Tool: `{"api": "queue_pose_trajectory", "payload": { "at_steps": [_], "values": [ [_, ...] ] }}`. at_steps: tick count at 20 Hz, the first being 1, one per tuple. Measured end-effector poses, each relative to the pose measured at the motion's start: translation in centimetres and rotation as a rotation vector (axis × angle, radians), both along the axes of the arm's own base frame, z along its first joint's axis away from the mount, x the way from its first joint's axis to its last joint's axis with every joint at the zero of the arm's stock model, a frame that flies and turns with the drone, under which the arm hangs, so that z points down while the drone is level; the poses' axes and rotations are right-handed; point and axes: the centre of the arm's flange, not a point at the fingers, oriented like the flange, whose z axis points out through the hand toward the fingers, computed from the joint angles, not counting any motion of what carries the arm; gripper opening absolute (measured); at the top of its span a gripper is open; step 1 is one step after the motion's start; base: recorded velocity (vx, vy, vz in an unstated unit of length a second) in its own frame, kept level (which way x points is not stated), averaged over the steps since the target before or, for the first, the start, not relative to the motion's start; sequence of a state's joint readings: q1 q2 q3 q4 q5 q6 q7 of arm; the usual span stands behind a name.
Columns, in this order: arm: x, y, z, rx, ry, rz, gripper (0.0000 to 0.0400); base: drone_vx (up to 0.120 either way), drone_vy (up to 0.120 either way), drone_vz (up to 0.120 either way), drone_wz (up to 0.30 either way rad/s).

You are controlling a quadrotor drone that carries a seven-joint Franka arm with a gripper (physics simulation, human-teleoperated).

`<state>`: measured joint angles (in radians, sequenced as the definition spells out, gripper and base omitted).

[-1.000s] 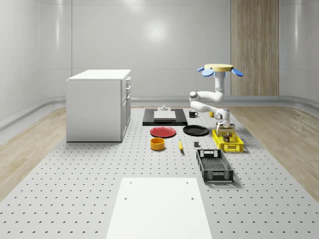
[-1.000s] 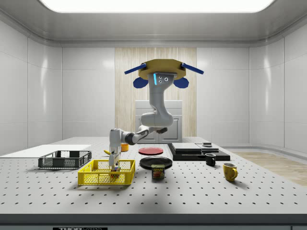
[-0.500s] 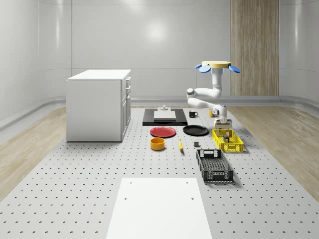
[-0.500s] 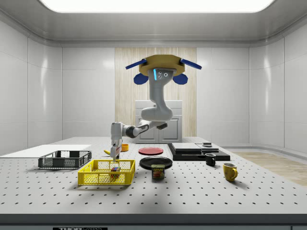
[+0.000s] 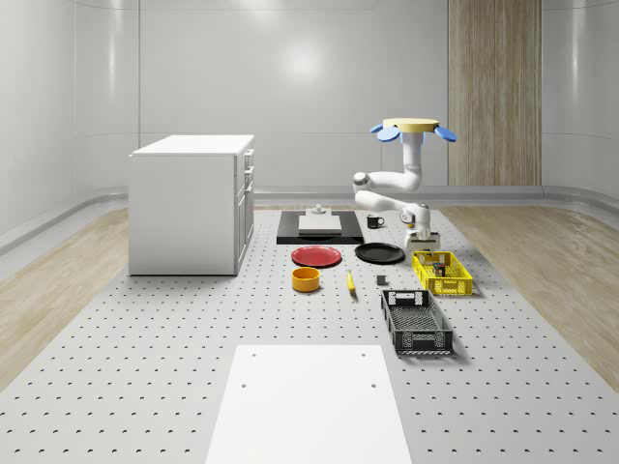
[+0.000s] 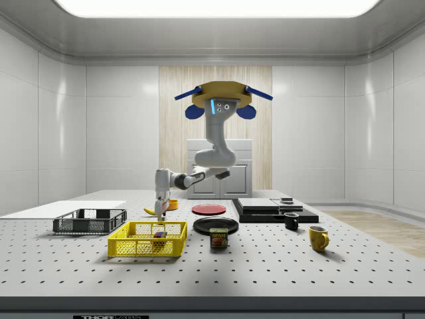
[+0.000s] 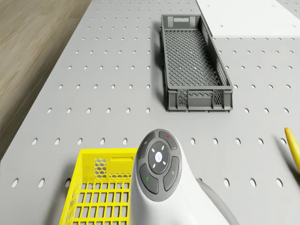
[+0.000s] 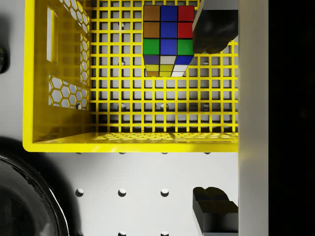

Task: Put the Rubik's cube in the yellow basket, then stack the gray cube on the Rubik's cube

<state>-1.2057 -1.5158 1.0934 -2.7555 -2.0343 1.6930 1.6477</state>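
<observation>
The black two-finger gripper [image 8: 214,123], spread wide and empty, hangs above the yellow mesh basket's [image 8: 59,73] far rim. The multicoloured Rubik's cube [image 8: 167,39] sits inside, apparently released. The drone [image 6: 216,102] hovers above the table's far side.

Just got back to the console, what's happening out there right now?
The Rubik's cube sits on the floor of the yellow basket, so the first step looks done. The drone hovers above the table, near the basket, with its open, empty end effector raised over the basket's far edge. The gray cube is not yet stacked.
</observation>
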Motion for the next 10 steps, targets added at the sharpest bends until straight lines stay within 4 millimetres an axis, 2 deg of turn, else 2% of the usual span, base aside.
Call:
{"api": "queue_pose_trajectory", "payload": {
  "at_steps": [2,8,10],
  "values": [
    [0.00,0.00,0.00,0.000,0.000,0.000,0.0400,0.080,-0.120,0.000,0.000],
    [0.00,0.00,0.00,0.000,0.000,0.000,0.0400,0.000,-0.120,0.000,0.000],
    [0.00,0.00,0.00,0.000,0.000,0.000,0.0400,0.120,-0.120,0.000,0.000]
  ]
}}
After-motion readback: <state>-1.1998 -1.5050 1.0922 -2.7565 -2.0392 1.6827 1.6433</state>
